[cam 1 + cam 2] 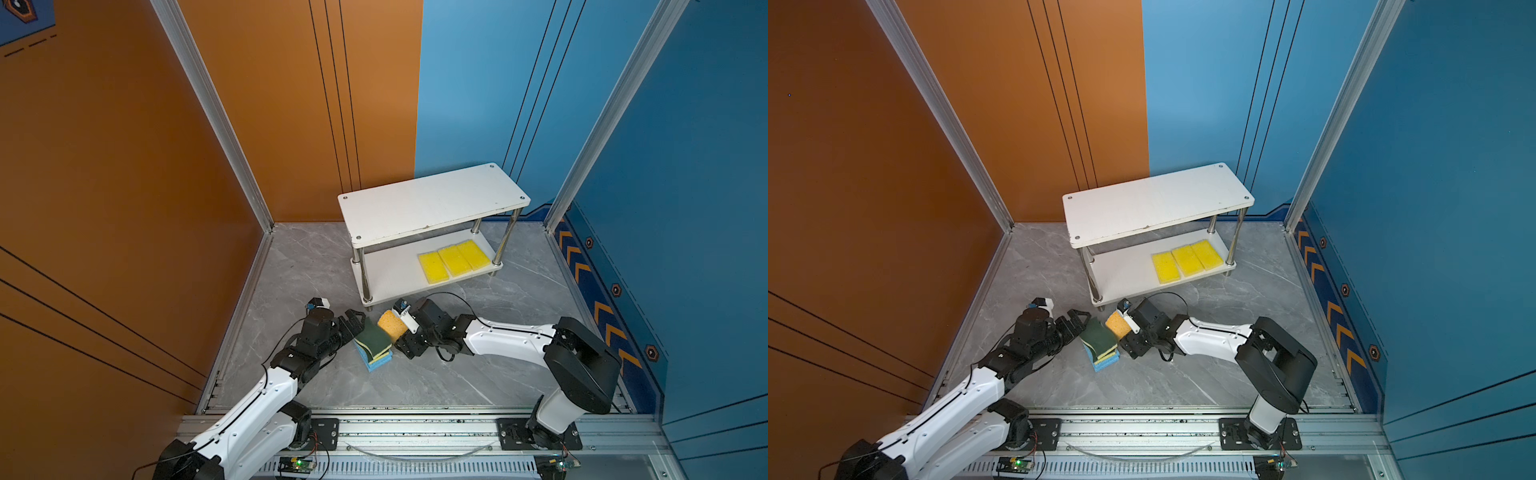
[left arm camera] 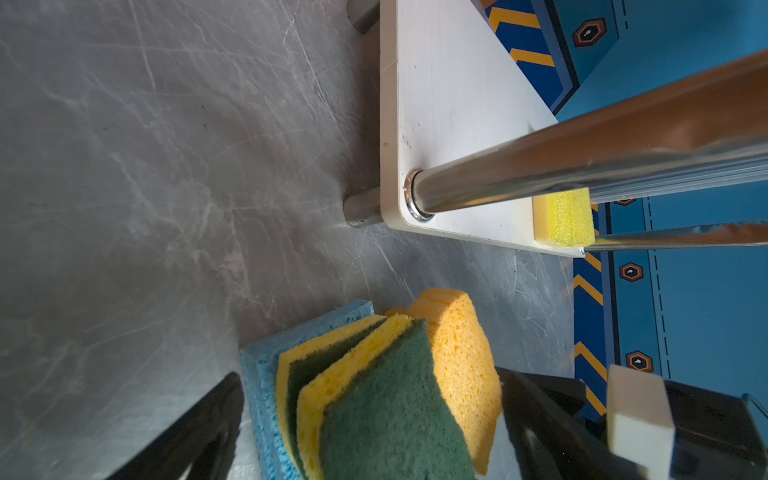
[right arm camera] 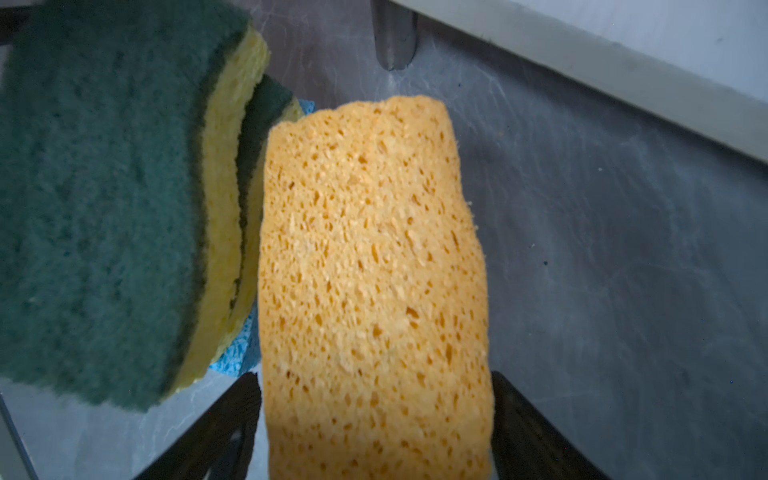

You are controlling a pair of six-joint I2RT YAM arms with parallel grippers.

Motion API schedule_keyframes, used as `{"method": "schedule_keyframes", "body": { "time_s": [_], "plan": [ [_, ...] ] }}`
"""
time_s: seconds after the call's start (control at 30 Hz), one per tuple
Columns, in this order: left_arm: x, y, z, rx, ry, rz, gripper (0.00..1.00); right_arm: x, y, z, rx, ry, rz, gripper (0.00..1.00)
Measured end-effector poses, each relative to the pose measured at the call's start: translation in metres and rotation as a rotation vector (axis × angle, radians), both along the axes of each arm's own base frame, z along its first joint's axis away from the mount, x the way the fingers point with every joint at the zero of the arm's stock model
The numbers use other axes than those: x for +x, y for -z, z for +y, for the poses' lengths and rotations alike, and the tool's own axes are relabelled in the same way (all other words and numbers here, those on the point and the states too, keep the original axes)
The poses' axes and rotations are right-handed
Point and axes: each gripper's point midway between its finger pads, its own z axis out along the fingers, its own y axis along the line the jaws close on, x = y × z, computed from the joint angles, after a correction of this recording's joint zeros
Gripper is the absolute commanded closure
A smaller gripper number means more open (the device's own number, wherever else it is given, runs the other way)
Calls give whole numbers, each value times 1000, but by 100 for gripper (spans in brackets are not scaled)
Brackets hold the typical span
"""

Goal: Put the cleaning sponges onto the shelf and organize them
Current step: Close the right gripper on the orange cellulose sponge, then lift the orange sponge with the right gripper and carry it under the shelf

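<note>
The shelf point(image 1: 432, 203) point(image 1: 1154, 203) stands at the back with three bright yellow sponges point(image 1: 455, 259) point(image 1: 1187, 259) side by side on its lower board. In front of it lies a stack: a green-topped sponge point(image 1: 372, 340) point(image 2: 386, 415), tilted, over another like it and light blue sponges point(image 1: 370, 362) point(image 2: 262, 374). My left gripper point(image 1: 355, 326) point(image 2: 370, 424) is open, jaws wide around the stack's left end. My right gripper point(image 1: 398, 333) point(image 3: 376, 415) is shut on an orange porous sponge point(image 1: 391, 325) point(image 3: 374, 270), which fills the span between both fingers point(image 3: 224, 424) beside the stack.
The shelf's near left chrome post point(image 1: 363, 274) and the lower board's corner point(image 2: 415, 208) stand just behind both grippers. Grey marble floor point(image 1: 457, 374) lies in front. Orange and blue walls enclose the cell, and a metal rail point(image 1: 415, 428) runs along the front.
</note>
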Motion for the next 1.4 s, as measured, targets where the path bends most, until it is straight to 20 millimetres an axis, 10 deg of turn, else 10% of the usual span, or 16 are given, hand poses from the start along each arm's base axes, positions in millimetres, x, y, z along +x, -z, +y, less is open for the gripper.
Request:
{"method": "schedule_keyframes", "body": {
  "time_s": [0.93,1.4],
  "plan": [
    [1,2,0,3,0,7,2,13,4,-2,-30,-7,-30,46],
    [1,3,-1,4,1,8,2,28,-34,-22,21,54,-72,50]
  ]
}}
